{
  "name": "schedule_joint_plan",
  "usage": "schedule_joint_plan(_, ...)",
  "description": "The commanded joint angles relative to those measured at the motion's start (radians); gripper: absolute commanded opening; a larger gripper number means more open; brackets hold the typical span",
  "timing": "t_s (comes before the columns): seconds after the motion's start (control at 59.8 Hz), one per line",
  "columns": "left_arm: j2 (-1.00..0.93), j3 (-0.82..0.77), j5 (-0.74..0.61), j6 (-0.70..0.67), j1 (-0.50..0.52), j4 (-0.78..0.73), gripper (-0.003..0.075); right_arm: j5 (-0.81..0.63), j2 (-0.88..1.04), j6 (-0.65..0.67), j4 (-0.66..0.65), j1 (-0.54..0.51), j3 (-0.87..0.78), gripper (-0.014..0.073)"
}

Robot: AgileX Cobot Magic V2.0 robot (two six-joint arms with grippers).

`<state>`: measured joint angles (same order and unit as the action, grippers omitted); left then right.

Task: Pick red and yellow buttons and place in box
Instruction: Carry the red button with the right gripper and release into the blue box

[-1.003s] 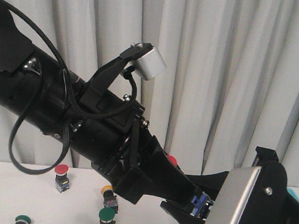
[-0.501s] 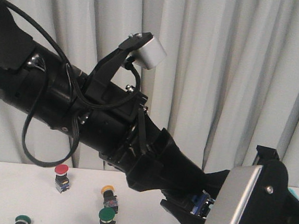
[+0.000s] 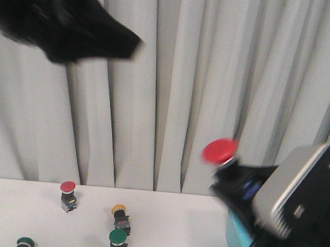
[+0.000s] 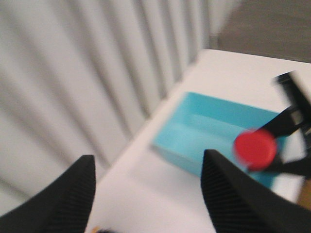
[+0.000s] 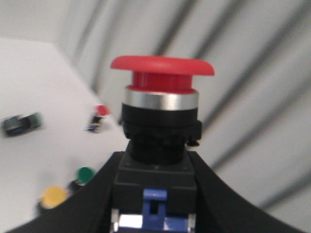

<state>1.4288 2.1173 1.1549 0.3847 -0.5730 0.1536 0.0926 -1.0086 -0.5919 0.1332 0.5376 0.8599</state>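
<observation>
White curtain is filling the background; table along the frame bottom. Right gripper (image 5: 154, 194) is clamping a red button (image 3: 220, 151) by its body at right of the front view, above the box (image 4: 214, 133). Left gripper (image 4: 148, 191) is hanging wide open, empty. Carrying step; next calls for lowering and releasing. Only the left wrist view is showing the box interior; the front view is showing the red (image 3: 68, 188) and yellow (image 3: 119, 209) buttons waiting lower left.
</observation>
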Motion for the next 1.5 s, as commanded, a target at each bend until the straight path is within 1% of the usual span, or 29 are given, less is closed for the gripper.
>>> schedule_joint_plan(0.0, -0.063, 0.026, -0.035, -0.144, 0.002, -0.190, 0.0366, -0.140, 0.008, 0.103, 0.006, -0.149, 0.035, 0.0017)
schedule_joint_plan(0.084, -0.078, 0.026, 0.019, -0.193, 0.002, -0.308, 0.0316, -0.142, -0.010, 0.194, 0.037, -0.295, 0.035, 0.0023)
schedule_joint_plan(0.134, -0.081, 0.026, 0.041, -0.212, 0.002, -0.353, 0.0286, -0.119, -0.034, 0.247, 0.068, -0.376, 0.035, 0.0028)
schedule_joint_plan(0.184, -0.082, 0.026, 0.060, -0.224, 0.002, -0.373, 0.0255, -0.080, -0.074, 0.297, 0.101, -0.457, 0.035, 0.0033)
schedule_joint_plan(0.251, -0.082, 0.023, 0.076, -0.229, 0.002, -0.380, 0.0209, -0.007, -0.139, 0.325, 0.129, -0.534, 0.035, 0.0036)
schedule_joint_plan(0.301, -0.083, 0.006, 0.071, -0.230, 0.002, -0.380, 0.0169, 0.048, -0.192, 0.321, 0.134, -0.564, 0.035, 0.0038)
schedule_joint_plan(0.368, -0.088, -0.040, 0.060, -0.228, 0.002, -0.381, 0.0116, 0.095, -0.274, 0.302, 0.131, -0.577, 0.035, 0.0043)
schedule_joint_plan(0.535, -0.092, -0.181, 0.056, -0.210, 0.002, -0.416, -0.0007, 0.112, -0.457, 0.260, 0.132, -0.577, 0.047, 0.0048)
schedule_joint_plan(0.735, -0.092, -0.309, 0.008, -0.216, 0.002, -0.441, -0.0007, 0.204, -0.665, 0.260, 0.134, -0.573, 0.166, 0.0057)
schedule_joint_plan(0.886, -0.092, -0.349, -0.017, -0.262, 0.002, -0.440, -0.0007, 0.299, -0.793, 0.253, 0.131, -0.573, 0.257, 0.0074)
schedule_joint_plan(0.986, -0.092, -0.356, -0.040, -0.291, 0.002, -0.440, -0.0007, 0.363, -0.854, 0.215, 0.132, -0.567, 0.305, 0.0109)
schedule_joint_plan(1.07, -0.092, -0.356, -0.067, -0.291, 0.002, -0.440, -0.0007, 0.418, -0.898, 0.174, 0.140, -0.560, 0.334, 0.0167)
schedule_joint_plan(1.136, -0.092, -0.356, -0.084, -0.291, 0.002, -0.439, -0.0007, 0.434, -0.921, 0.154, 0.143, -0.553, 0.352, 0.0218)
schedule_joint_plan(1.186, -0.092, -0.356, -0.100, -0.295, 0.002, -0.439, -0.0007, 0.439, -0.935, 0.148, 0.142, -0.548, 0.358, 0.0279)
schedule_joint_plan(1.32, -0.089, -0.356, -0.108, -0.365, 0.002, -0.441, -0.0004, 0.428, -0.940, 0.131, 0.143, -0.546, 0.358, 0.0413)
schedule_joint_plan(1.37, -0.085, -0.356, -0.110, -0.395, 0.002, -0.445, -0.0002, 0.431, -0.939, 0.131, 0.143, -0.546, 0.362, 0.0450)
schedule_joint_plan(1.387, -0.060, -0.356, -0.113, -0.414, 0.002, -0.483, 0.0055, 0.492, -0.911, 0.132, 0.176, -0.546, 0.394, 0.0523)
schedule_joint_plan(1.487, -0.045, -0.353, -0.112, -0.423, 0.002, -0.512, 0.0137, 0.511, -0.854, 0.132, 0.188, -0.546, 0.407, 0.0523)
